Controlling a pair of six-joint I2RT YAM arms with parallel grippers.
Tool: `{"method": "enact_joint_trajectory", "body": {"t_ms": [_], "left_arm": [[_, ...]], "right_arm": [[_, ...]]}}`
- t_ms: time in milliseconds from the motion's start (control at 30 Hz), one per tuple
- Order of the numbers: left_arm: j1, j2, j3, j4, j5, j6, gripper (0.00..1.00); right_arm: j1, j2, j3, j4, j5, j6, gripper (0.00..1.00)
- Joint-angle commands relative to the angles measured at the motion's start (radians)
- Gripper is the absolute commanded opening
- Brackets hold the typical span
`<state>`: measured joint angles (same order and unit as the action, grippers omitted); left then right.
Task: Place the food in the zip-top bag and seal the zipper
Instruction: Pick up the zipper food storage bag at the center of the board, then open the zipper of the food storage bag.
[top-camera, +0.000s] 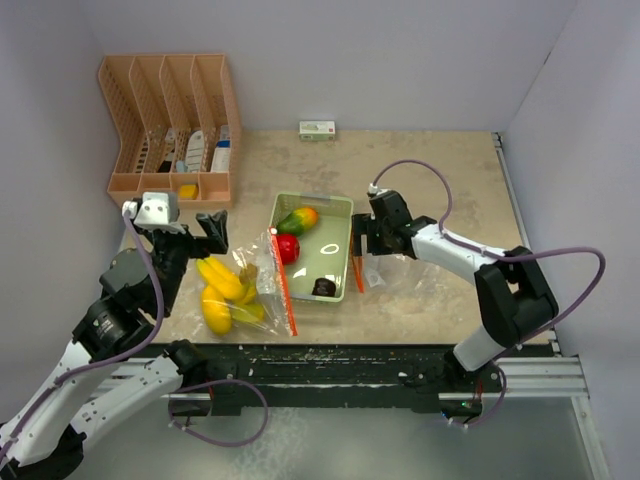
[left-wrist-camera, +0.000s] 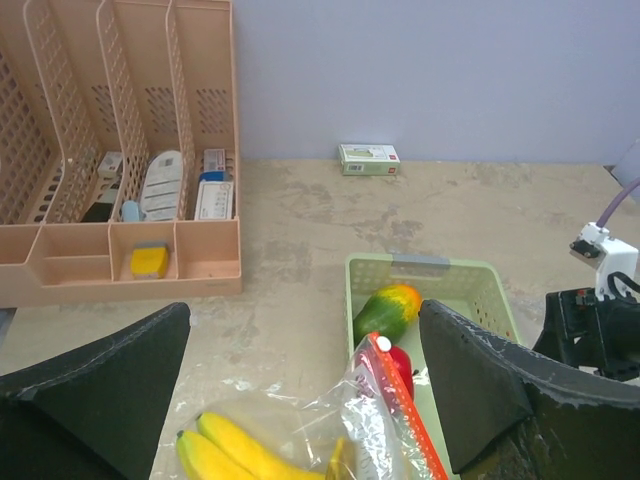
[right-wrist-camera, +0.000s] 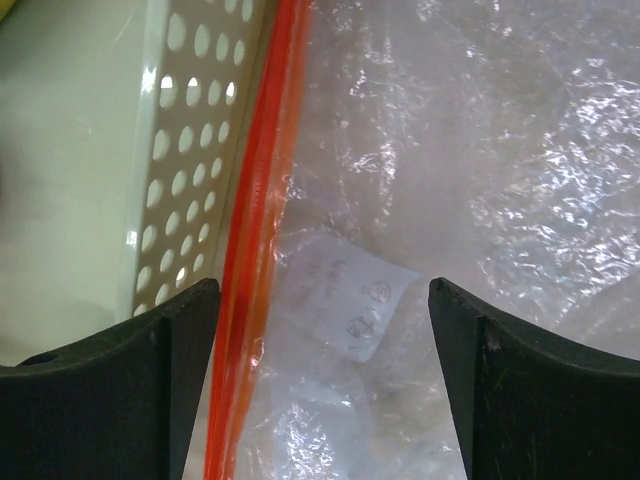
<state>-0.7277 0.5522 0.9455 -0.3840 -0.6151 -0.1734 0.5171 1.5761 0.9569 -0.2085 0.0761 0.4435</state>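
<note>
My left gripper is open and hovers over a clear zip-top bag holding yellow bananas and a yellow mango. Its orange-red zipper lies against the pale green tray. The tray holds a green-red mango, a red apple and a dark purple fruit. In the left wrist view the gripper stands above the bananas and zipper. My right gripper is open over a second clear bag, beside its orange-red strip.
A peach slotted desk organizer stands at the back left. A small green-and-white box lies by the back wall. Walls close the table on the left, back and right. The tray's perforated wall is just left of the right gripper.
</note>
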Motion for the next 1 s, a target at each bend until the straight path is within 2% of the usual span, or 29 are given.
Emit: {"method": "enact_joint_trajectory", "body": {"t_ms": [0, 100, 133, 167, 233, 267, 400, 433, 567, 733, 833, 967], "left_arm": [[0.002, -0.002, 0.021, 0.004, 0.021, -0.016, 0.99], [0.001, 0.005, 0.024, -0.013, 0.034, -0.026, 0.99], [0.001, 0.006, 0.025, -0.017, 0.037, -0.028, 0.99], [0.001, 0.007, 0.028, -0.022, 0.040, -0.030, 0.99], [0.002, 0.003, 0.031, -0.032, 0.041, -0.032, 0.99], [0.001, 0.001, 0.033, -0.033, 0.039, -0.033, 0.99], [0.001, -0.002, 0.043, -0.038, 0.068, -0.040, 0.98], [0.001, 0.001, 0.049, -0.041, 0.090, -0.045, 0.96], [0.001, 0.029, 0.075, -0.039, 0.227, -0.091, 0.89], [0.000, 0.096, 0.064, 0.068, 0.429, -0.204, 0.87], [0.001, 0.185, 0.037, 0.165, 0.551, -0.279, 0.86], [0.001, 0.307, 0.031, 0.268, 0.623, -0.355, 0.83]], "right_arm": [[0.016, 0.030, -0.001, 0.082, -0.029, 0.023, 0.86], [0.020, 0.075, 0.001, 0.095, -0.011, 0.027, 0.84], [0.021, 0.084, 0.000, 0.097, -0.001, 0.029, 0.79], [0.020, 0.088, 0.000, 0.095, 0.014, 0.034, 0.71], [0.021, 0.076, -0.003, 0.078, 0.062, 0.045, 0.47], [0.021, 0.061, -0.003, 0.068, 0.085, 0.049, 0.38], [0.021, -0.026, 0.003, -0.012, 0.171, 0.063, 0.04], [0.021, -0.057, 0.005, -0.031, 0.187, 0.063, 0.00], [0.021, -0.216, 0.027, -0.080, 0.193, 0.031, 0.00], [0.049, -0.378, 0.104, -0.076, 0.017, -0.016, 0.00], [0.147, -0.394, 0.170, -0.076, -0.019, -0.025, 0.00], [0.278, -0.368, 0.246, -0.063, -0.030, -0.018, 0.00]]}}
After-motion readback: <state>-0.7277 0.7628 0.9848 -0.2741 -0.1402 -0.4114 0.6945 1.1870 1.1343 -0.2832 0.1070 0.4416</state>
